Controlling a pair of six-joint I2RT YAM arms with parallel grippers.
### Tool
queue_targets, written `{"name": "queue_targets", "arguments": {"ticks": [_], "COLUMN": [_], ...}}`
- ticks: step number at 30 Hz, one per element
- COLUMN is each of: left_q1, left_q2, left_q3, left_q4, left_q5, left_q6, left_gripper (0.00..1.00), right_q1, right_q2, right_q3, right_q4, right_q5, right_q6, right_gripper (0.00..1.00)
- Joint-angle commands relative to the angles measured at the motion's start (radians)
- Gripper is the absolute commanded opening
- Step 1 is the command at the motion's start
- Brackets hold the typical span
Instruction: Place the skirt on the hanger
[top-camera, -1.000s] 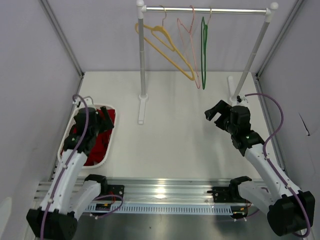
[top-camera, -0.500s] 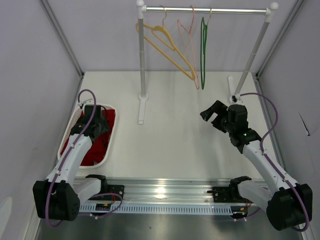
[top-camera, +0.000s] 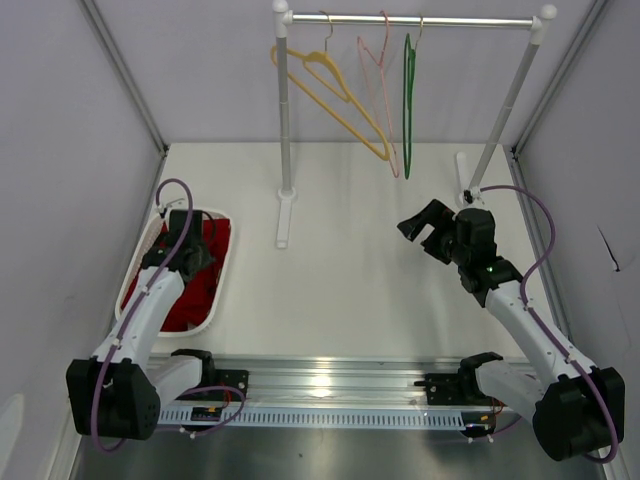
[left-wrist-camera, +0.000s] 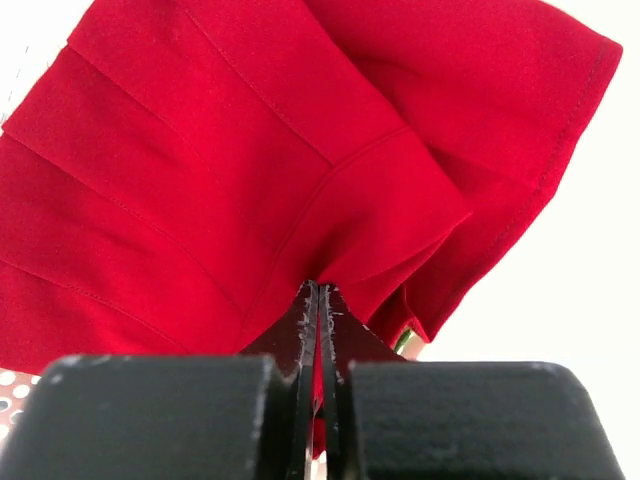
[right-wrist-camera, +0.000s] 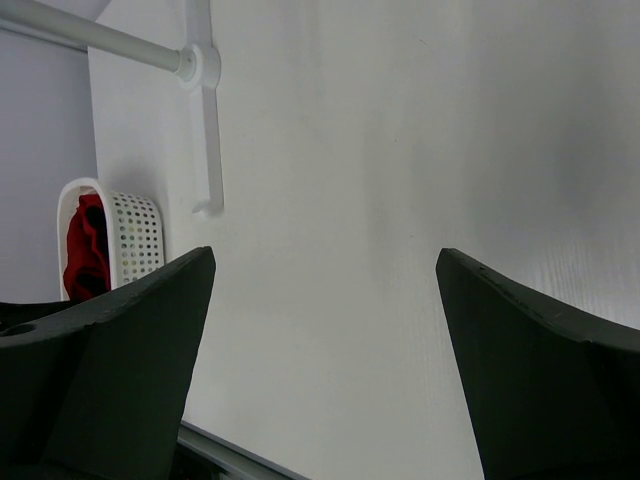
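At the left of the top view, a white basket (top-camera: 218, 292) on the table (top-camera: 340, 270) holds the red skirt (top-camera: 195, 285). The left tool (left-wrist-camera: 318, 292) reaches into it; the wrist view shows its fingers pressed together on a fold of the cloth. At the upper centre, the pink hanger (top-camera: 382, 95) hangs on the rail (top-camera: 450, 20) between a yellow hanger (top-camera: 335, 100) and a green hanger (top-camera: 407, 90). At the right, the right tool (top-camera: 420, 228) hovers above the table, fingers wide apart and gripping nothing.
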Motion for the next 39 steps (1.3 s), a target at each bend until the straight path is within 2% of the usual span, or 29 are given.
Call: {"name": "queue_targets", "arguments": {"ticks": [1, 3, 11, 15, 18, 21, 24, 26, 29, 33, 37, 39], "left_q1": [0.012, 0.012, 0.010, 0.009, -0.005, -0.034, -0.042, -0.043, -0.043, -0.045, -0.045, -0.046], "left_q2": [-0.048, -0.075, -0.114, -0.127, -0.152, -0.135, -0.121, -0.121, -0.118, -0.141, -0.169, -0.181], "left_q3": [0.059, 0.085, 0.401, 0.502, 0.556, 0.634, 0.682, 0.691, 0.710, 0.684, 0.644, 0.625], "left_q4": [-0.007, -0.022, -0.160, -0.209, -0.207, -0.238, -0.249, -0.252, -0.261, -0.267, -0.269, -0.276], "left_q5": [0.014, 0.034, 0.115, 0.161, 0.238, 0.244, 0.250, 0.269, 0.296, 0.307, 0.316, 0.319], "left_q6": [0.020, 0.032, 0.094, 0.110, 0.110, 0.120, 0.123, 0.120, 0.118, 0.117, 0.120, 0.124], "left_gripper": [0.00, 0.00, 0.00, 0.00, 0.00, 0.00, 0.00, 0.00, 0.00, 0.00, 0.00, 0.00], "right_q1": [0.005, 0.008, 0.062, 0.107, 0.183, 0.287, 0.404, 0.515, 0.619, 0.673, 0.689, 0.706], "right_q2": [-0.024, -0.033, -0.044, -0.032, 0.002, 0.040, 0.125, 0.197, 0.315, 0.480, 0.609, 0.672], "right_q3": [-0.004, -0.002, 0.030, 0.048, 0.081, 0.134, 0.217, 0.283, 0.361, 0.462, 0.533, 0.584], "right_q4": [0.043, 0.045, 0.034, 0.055, 0.072, 0.113, 0.141, 0.149, 0.212, 0.259, 0.314, 0.305], "right_q5": [-0.022, -0.022, 0.024, 0.032, 0.056, 0.062, 0.036, 0.067, 0.090, 0.145, 0.073, 0.090], "right_q6": [0.009, 0.006, -0.019, -0.036, -0.072, -0.122, -0.169, -0.212, -0.241, -0.218, -0.160, -0.152], "right_gripper": [0.99, 0.99, 0.97, 0.97, 0.96, 0.96, 0.96, 0.96, 0.96, 0.96, 0.95, 0.94]}}
